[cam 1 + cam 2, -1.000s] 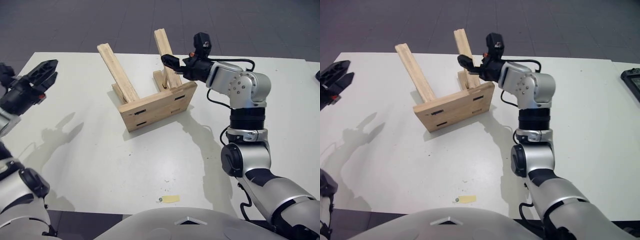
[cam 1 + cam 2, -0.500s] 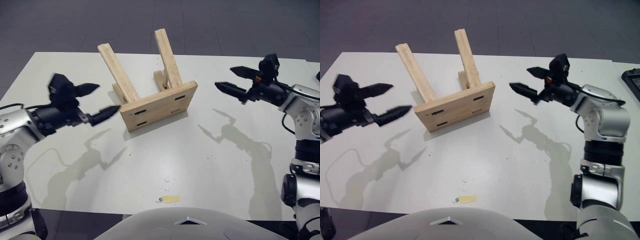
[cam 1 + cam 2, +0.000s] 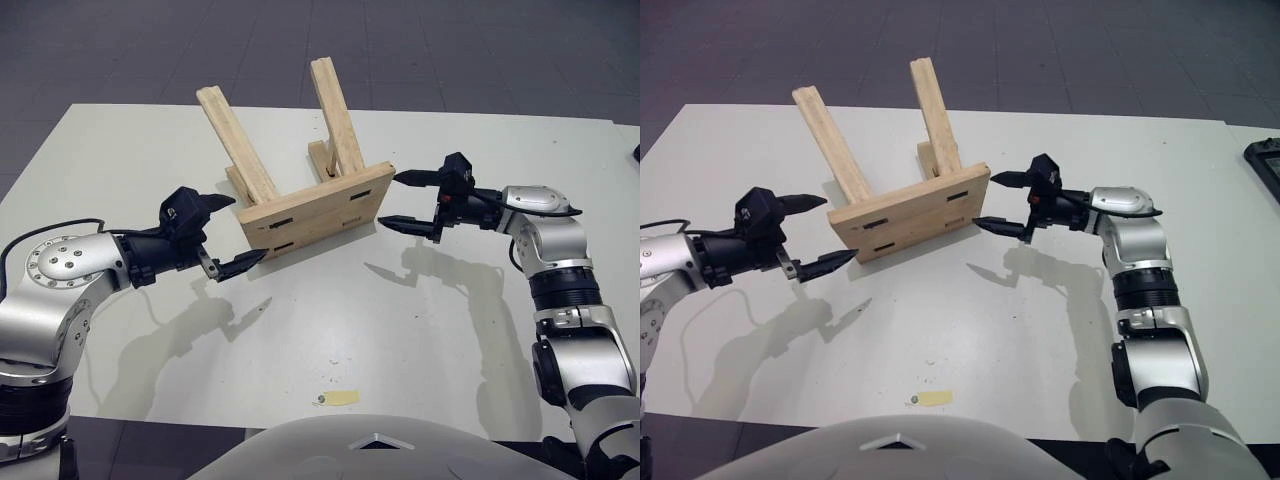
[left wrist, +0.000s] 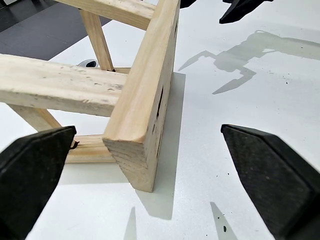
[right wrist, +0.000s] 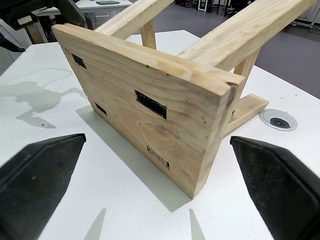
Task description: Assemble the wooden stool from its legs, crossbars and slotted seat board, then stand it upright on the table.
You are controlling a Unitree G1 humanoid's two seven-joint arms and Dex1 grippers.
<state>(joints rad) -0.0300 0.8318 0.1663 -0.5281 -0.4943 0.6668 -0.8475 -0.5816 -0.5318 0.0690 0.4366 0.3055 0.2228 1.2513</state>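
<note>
Take the stool (image 3: 300,175) as already put together and lying on its side on the tabletop (image 3: 300,330): seat board (image 3: 320,212) standing on one long edge and leaning, two legs (image 3: 236,145) reaching up and away behind the board, a crossbar (image 4: 98,41) just behind it. Read the step in hand, then, as gripping both ends of the board to tip the stool onto its feet.

Note the left claw (image 3: 249,227) spread wide at the board's left end, one finger on the leg side and one on the front side, touching nothing. Note likewise the right claw (image 3: 390,199), spread wide at the board's right end, the corner between its fingers and clear of both.

Bring both claws further onto the board's ends before closing, so as to bite on the flat faces and not on bare corners. Close the two together with even pressure, to avoid shoving the board sideways. Keep the fingers off the slots (image 3: 281,221) in the board's front face and clear of the legs behind it.

Once gripped, lift and swing the board up and over the legs, turning both wrists at one rate to avoid racking the frame or pulling a joint loose. Set down gently; let go only with all feet flat on the tabletop.
</note>
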